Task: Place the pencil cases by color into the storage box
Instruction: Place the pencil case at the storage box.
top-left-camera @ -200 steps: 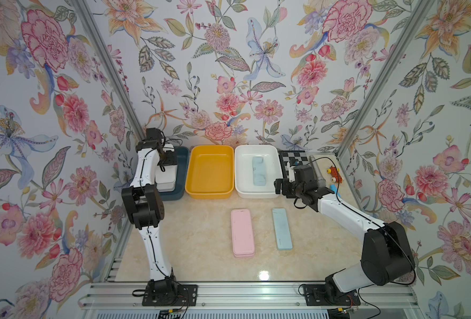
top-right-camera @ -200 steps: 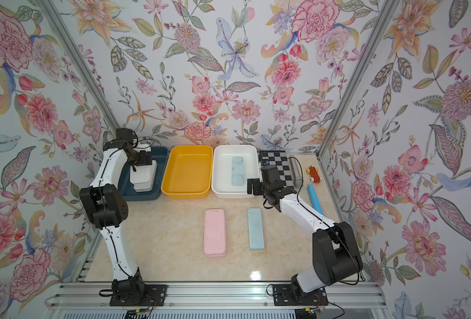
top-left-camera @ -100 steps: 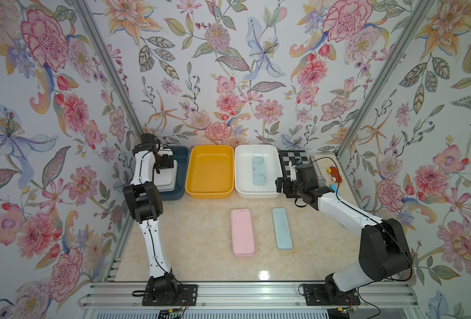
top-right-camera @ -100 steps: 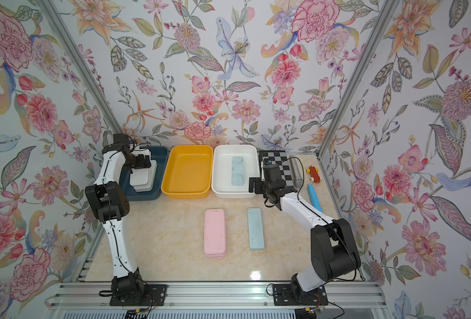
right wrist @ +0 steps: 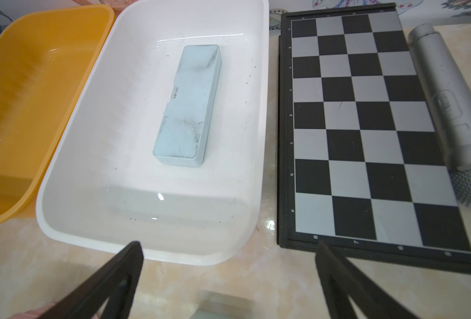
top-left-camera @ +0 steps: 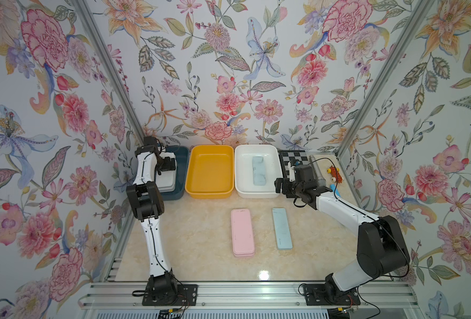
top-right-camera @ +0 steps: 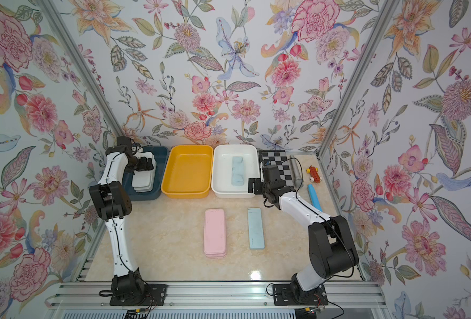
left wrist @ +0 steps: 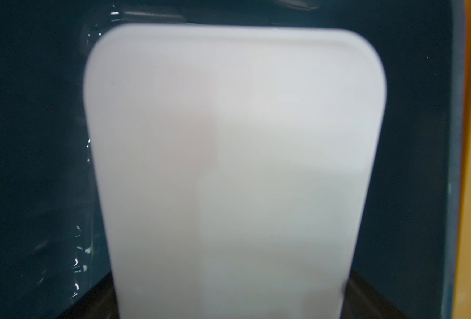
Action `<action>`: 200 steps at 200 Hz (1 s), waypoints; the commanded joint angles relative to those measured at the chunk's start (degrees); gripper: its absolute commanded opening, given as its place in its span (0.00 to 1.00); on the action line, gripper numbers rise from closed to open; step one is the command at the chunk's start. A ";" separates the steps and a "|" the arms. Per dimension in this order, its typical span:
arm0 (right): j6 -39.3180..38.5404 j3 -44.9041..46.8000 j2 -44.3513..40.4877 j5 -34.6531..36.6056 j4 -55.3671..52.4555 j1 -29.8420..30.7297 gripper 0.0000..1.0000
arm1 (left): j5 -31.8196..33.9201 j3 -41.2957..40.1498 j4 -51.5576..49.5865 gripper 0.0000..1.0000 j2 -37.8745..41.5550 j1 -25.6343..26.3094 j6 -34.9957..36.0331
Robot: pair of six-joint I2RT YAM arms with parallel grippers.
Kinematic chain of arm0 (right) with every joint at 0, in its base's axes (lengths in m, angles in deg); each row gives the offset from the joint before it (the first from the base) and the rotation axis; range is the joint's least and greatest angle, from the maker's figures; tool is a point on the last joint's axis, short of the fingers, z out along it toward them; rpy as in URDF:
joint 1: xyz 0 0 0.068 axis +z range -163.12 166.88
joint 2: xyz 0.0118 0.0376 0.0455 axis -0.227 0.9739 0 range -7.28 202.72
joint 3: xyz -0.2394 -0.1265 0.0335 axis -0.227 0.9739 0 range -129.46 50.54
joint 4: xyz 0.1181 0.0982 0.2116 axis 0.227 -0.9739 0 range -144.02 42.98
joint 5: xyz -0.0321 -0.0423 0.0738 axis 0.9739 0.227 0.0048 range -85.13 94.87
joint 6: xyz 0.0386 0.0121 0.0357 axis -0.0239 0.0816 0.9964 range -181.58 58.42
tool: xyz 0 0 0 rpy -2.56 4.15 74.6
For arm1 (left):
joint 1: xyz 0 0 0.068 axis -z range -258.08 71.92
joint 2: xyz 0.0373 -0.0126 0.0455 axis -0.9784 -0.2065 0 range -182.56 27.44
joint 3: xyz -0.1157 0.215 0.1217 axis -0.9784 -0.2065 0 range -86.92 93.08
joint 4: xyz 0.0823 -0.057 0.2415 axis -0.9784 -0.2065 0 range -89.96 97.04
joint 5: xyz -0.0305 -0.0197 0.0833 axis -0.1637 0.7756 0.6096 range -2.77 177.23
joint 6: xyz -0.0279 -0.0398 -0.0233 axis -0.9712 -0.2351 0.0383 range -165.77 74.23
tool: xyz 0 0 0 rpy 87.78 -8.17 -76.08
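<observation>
Empty right claw (right wrist: 228, 245) spread wide by white bin (top-left-camera: 256, 194); left claw (top-left-camera: 170, 163) at white case (left wrist: 228, 165), grip unclear. Next: grab blue case (top-left-camera: 282, 228) off counter (top-left-camera: 201, 234).

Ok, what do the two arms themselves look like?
Both the left arm and right arm have white tube-like links joined by chunky black joint housings, with a thin black cable running along the links. They stand on black base plates on a silver rail. The right arm's jaws are slim, black and tapered.
</observation>
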State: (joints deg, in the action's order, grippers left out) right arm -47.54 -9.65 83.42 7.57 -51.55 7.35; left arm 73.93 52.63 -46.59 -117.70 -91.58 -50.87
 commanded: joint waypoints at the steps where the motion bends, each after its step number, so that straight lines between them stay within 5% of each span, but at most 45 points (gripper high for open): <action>1: 1.12 0.41 1.70 -0.90 0.96 -0.18 1.00 | -0.43 1.38 -0.54 0.48 -2.01 -0.30 0.75; 21: 1.32 0.49 1.85 -0.87 1.27 0.06 1.00 | -0.58 1.55 -0.58 0.70 -2.00 -0.31 0.73; 72: 1.47 0.42 2.55 -0.99 1.28 0.10 1.00 | -1.17 1.53 -0.57 0.96 -1.81 -0.30 0.76; 137: 1.68 0.77 3.33 -1.45 1.72 0.08 1.00 | -1.33 1.91 -0.44 0.98 -0.55 0.34 0.78; 200: 1.49 1.46 1.51 -1.01 1.76 0.25 1.00 | 3.57 3.57 -0.51 0.98 9.96 2.15 -0.66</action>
State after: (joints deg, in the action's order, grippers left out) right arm -46.53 -9.45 86.13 6.78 -50.50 7.37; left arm 75.22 53.76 -46.94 -116.61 -90.72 -50.92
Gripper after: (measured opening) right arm 0.998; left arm 0.984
